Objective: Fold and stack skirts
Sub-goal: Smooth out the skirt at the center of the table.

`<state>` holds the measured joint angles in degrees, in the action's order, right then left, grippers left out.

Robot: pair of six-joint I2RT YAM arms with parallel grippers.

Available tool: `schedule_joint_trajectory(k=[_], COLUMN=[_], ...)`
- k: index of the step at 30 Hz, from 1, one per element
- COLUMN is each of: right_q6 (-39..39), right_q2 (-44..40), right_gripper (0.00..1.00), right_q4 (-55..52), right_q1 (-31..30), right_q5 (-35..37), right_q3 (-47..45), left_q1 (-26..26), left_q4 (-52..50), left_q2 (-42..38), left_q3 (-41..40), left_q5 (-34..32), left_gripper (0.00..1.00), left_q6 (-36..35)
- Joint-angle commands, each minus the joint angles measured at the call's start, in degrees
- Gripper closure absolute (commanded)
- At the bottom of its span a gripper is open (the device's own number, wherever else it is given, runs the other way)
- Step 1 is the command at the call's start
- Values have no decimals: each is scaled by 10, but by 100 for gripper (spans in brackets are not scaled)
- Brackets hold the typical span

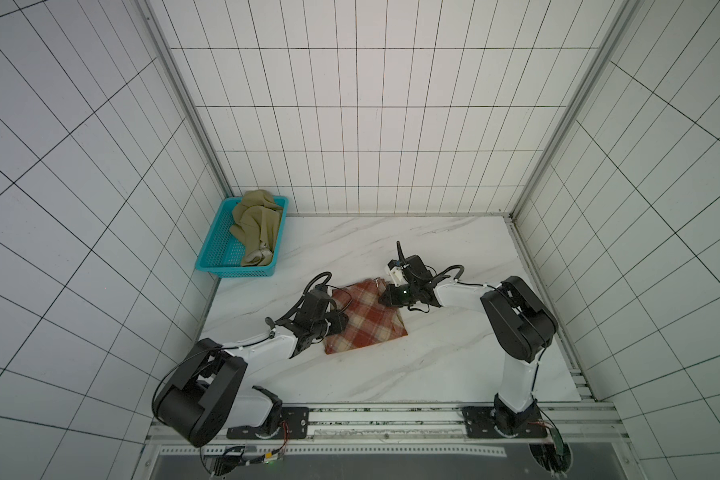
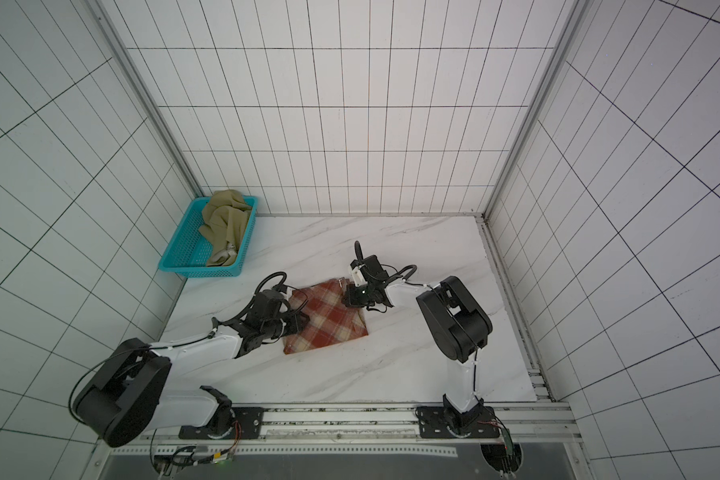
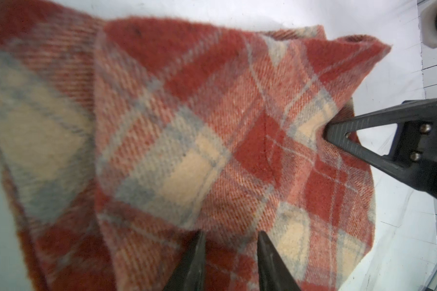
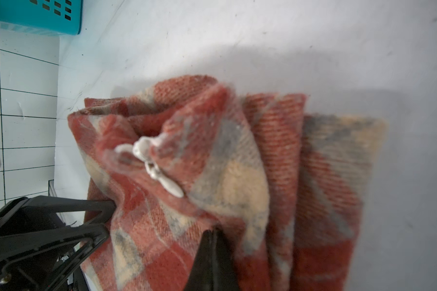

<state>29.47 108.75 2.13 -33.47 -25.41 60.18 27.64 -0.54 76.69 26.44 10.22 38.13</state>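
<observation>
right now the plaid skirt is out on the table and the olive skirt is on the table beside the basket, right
No: the olive skirt lies crumpled inside the teal basket, not beside it, as both top views show. The plaid skirt is out on the table, as you said.

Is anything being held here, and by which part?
The plaid skirt: right gripper shut on its edge near the white fastener, left gripper part open over the skirt, holding nothing.
</observation>
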Motion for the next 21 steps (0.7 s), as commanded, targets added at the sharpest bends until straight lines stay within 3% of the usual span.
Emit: schedule_joint_trajectory(k=[1,6,14,16,19,21], right_q6=[38,78,59,44,14,-10], right_q2=[-33,-75,-139,-167,-205,-210], right_gripper=[100,100,100,93,60,47], right_q4=[32,74,51,26,-22,-53], right_q1=[5,-4,-6,2,10,16], right_q5=[19,35,40,34,43,34], right_q3=[-65,-130,-124,-113,-96,-81], left_q1=[-13,-14,-14,-14,-14,-14], left_q4=[-44,-62,-62,-74,-86,-86], left_q2=[6,2,-16,-33,-61,-76], left_q3=[-1,19,49,58,71,73], left_q5=[-22,-45,-39,-37,-22,-14], left_gripper=[65,65,65,64,64,64], left_q6=[12,-9,-43,-45,-48,-44])
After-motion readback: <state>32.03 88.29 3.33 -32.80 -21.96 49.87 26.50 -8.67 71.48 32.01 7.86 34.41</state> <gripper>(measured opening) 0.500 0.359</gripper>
